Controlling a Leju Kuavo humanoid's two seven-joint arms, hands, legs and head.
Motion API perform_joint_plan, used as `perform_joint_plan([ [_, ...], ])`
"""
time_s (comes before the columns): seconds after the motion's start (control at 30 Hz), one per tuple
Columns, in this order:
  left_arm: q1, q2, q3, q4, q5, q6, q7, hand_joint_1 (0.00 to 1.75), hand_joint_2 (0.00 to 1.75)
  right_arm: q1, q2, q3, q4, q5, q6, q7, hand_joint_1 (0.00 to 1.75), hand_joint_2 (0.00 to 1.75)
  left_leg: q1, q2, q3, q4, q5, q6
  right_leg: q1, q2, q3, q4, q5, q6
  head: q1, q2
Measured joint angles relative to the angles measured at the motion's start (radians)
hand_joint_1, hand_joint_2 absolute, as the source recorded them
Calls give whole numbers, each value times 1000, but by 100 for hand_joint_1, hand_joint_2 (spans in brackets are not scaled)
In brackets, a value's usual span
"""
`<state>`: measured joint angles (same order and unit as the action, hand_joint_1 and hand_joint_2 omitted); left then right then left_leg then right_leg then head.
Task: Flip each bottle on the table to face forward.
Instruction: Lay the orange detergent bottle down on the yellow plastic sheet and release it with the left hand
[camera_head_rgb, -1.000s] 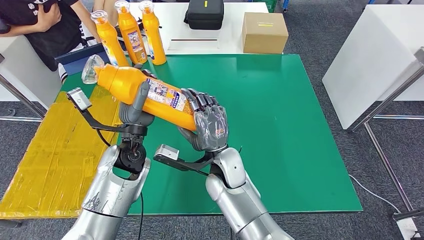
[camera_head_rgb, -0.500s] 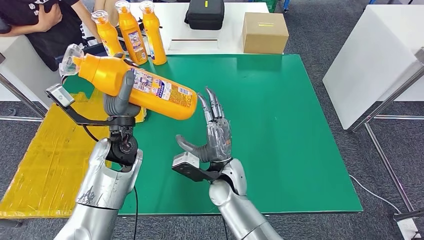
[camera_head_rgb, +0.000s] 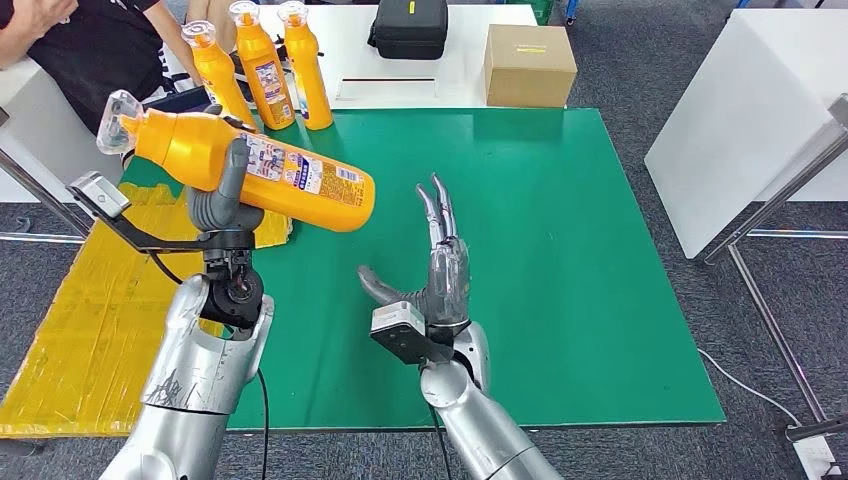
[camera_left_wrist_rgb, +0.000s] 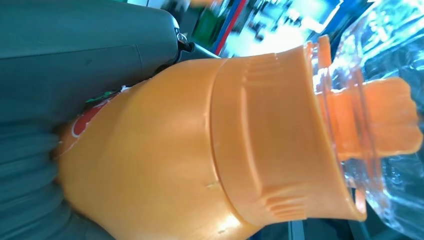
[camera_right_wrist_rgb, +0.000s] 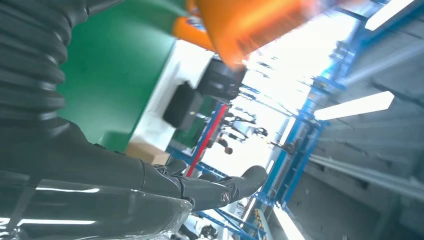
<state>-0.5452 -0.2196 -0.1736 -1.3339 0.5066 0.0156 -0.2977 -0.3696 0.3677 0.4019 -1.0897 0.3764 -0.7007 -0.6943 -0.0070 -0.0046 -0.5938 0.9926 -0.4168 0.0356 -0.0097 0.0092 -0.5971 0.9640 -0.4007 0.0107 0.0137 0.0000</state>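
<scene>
The left arm is raised on the robot's left side, its silver forearm rising steeply to the wrist, and the left hand (camera_head_rgb: 222, 203) is wrapped around an orange bottle (camera_head_rgb: 250, 170) — thumb lying up across the label, dark fingers behind it. The right arm comes up from below with its forearm slanting up to the left. The right hand (camera_head_rgb: 437, 262) holds nothing — fingers (camera_head_rgb: 436, 210) stretched straight up and close together, thumb splayed out towards the left arm.

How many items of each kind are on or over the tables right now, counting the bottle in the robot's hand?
Orange bottles: 4, one held by the left hand at, three standing at
Black case: 1
Cardboard box: 1
Total: 6
</scene>
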Motion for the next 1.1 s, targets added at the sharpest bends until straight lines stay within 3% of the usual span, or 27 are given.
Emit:
perform_joint_plan([
  [0.13, -2, 3, 1, 2, -13, 9, -8, 175, 175, 2, -1, 5, -10, -11, 0, -1, 0, 175, 0, 0, 0, 0, 0, 0, 0, 0, 0, 0, 0, 0, 0, 0],
  [0.2, -17, 19, 5, 17, -117, 75, -47, 175, 175, 20, -21, 25, -76, -45, 0, -2, 0, 175, 0, 0, 0, 0, 0, 0, 0, 0, 0, 0, 0, 0, 0, 0],
  [0.3, -101, 109, 10, 137, -700, 375, -100, 175, 175, 104, -160, 95, -393, -111, 7, 65, 0, 175, 0, 0, 0, 0, 0, 0, 0, 0, 0, 0, 0, 0, 0, 0],
  [0.37, -150, 152, -3, 228, -981, 484, -70, 175, 175, 136, -232, 109, -512, -103, 15, 114, 0, 175, 0, -1, 1, 0, 0, 0, 0, 0, 0, 0, 0, 0, 0, 0],
  [0.53, -212, 194, -31, 362, -1172, 532, -9, 175, 175, 169, -301, 108, -601, -81, 21, 131, 0, 175, -1, 1, 1, 0, 0, 0, 0, 1, 0, 0, 0, 0, 0, 0],
  [0.73, -268, 226, -96, 524, -1628, 639, 214, 175, 175, 224, -359, 75, -666, -54, 21, 153, 0, 175, -1, 0, 1, 0, 0, 0, 0, 1, 1, 0, 0, 0, 0, 0],
  [0.8, -283, 237, -113, 574, -1732, 647, 253, 175, 175, 249, -373, 59, -689, -47, 23, 153, 0, 175, -1, 0, 1, 0, 0, 0, 0, 1, 0, 0, 0, 0, 0, 0],
  [1.1, -308, 257, -147, 691, -1825, 644, 277, 175, 175, 297, -403, 23, -743, -31, 34, 157, 0, 175, 0, 0, 1, 0, 0, 0, 0, 1, 0, 0, 0, 0, 0, 0],
])
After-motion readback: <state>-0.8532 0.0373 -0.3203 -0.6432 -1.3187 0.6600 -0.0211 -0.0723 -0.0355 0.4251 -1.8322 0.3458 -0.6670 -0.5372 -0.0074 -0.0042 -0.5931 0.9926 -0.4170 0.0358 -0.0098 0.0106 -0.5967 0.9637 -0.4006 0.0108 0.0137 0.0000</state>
